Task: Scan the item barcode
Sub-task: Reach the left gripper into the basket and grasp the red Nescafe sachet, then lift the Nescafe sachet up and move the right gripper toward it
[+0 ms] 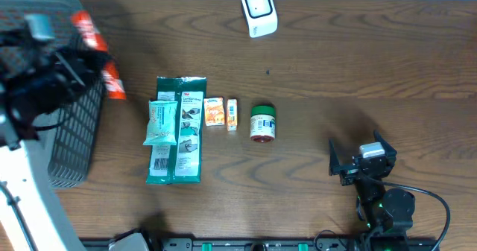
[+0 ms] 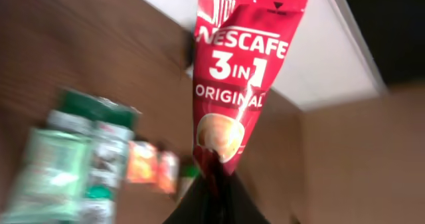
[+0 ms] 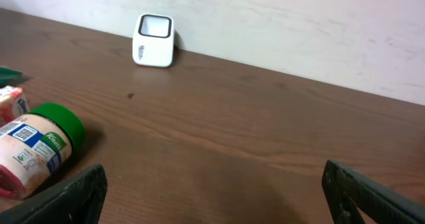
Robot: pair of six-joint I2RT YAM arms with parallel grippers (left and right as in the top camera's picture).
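My right gripper [image 3: 212,194] gapes wide near the tabletop's front right corner. My left gripper [image 2: 214,177] clamps the middle of a glossy red, narrow Nescafe 3in1 sachet [image 2: 236,84], its length lying across the fingers, by the mesh basket [image 1: 74,132] at the left edge. A boxy white scanner [image 1: 258,10] sits at the far edge.

You see a brown wooden table [image 1: 335,65]. A dark mesh basket [image 1: 74,139] sits at its left edge. Near the middle runs a row: a long green packet [image 1: 190,143] with a pale green pouch [image 1: 160,122] overlapping it, a small orange box [image 1: 215,112], a narrower orange box [image 1: 232,114], and a green-lidded jar [image 1: 262,123] lying on its side.
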